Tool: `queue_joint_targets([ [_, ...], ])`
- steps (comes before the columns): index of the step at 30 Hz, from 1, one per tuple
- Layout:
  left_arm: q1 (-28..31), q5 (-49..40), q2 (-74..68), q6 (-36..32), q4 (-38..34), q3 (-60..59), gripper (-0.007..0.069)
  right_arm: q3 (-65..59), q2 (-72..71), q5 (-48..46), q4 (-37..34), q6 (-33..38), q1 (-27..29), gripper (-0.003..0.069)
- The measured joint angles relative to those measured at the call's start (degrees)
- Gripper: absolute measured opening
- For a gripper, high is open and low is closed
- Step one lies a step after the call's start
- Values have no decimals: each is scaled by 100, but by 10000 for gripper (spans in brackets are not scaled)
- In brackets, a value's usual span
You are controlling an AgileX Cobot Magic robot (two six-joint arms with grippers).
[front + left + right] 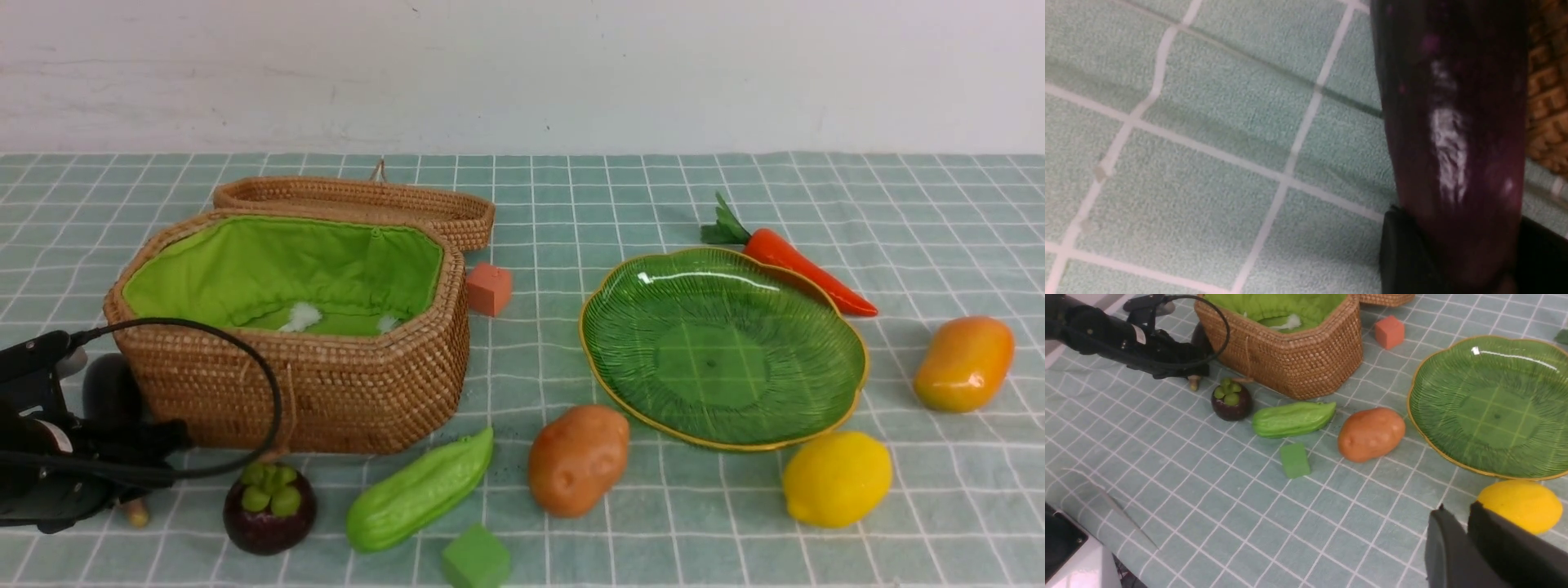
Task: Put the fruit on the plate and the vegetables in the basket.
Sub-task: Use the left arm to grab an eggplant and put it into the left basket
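A dark purple eggplant lies on the cloth against the wicker basket, its lid folded back. My left gripper is low at the basket's front left corner, shut on that eggplant. Black fingers press both its sides. Mangosteen, gourd and potato lie in front of the basket. The green plate holds nothing. The lemon, mango and carrot lie around it. My right gripper is shut and empty high above the table.
An orange cube sits between basket and plate. A green cube lies near the front edge. The left arm's black cable loops in front of the basket wall. A white wall stands behind the checked cloth.
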State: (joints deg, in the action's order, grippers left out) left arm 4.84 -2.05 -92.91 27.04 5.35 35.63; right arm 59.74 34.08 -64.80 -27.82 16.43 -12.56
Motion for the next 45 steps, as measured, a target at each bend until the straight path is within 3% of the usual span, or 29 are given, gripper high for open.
queue_joint_targets([
  [12,-5,-1841,1965,-15,117,-32,274,0,0,121,-98,37,0,88],
  [16,-77,-2358,2778,-397,242,83,274,0,0,259,-118,212,0,89],
  [20,-754,-3045,3421,-2094,245,828,274,0,0,537,-158,548,0,90],
  [21,-754,-3045,3422,-2200,245,828,274,0,0,543,-158,564,0,90],
  [26,-1647,-3844,2979,-5623,233,1953,274,0,0,571,-158,746,0,90],
  [27,-1674,-3873,2946,-5736,234,2022,274,0,0,571,-158,746,0,90],
  [28,-1728,-3951,2661,-6559,234,2278,274,0,0,571,-158,751,0,90],
  [31,-1748,-3963,2027,-7575,253,2659,274,0,0,571,-152,817,0,90],
  [38,-1748,-3493,958,-7755,747,2990,274,0,0,577,-152,870,0,92],
  [45,-1748,-2800,563,-6529,1607,3028,279,0,0,557,-171,875,0,98],
])
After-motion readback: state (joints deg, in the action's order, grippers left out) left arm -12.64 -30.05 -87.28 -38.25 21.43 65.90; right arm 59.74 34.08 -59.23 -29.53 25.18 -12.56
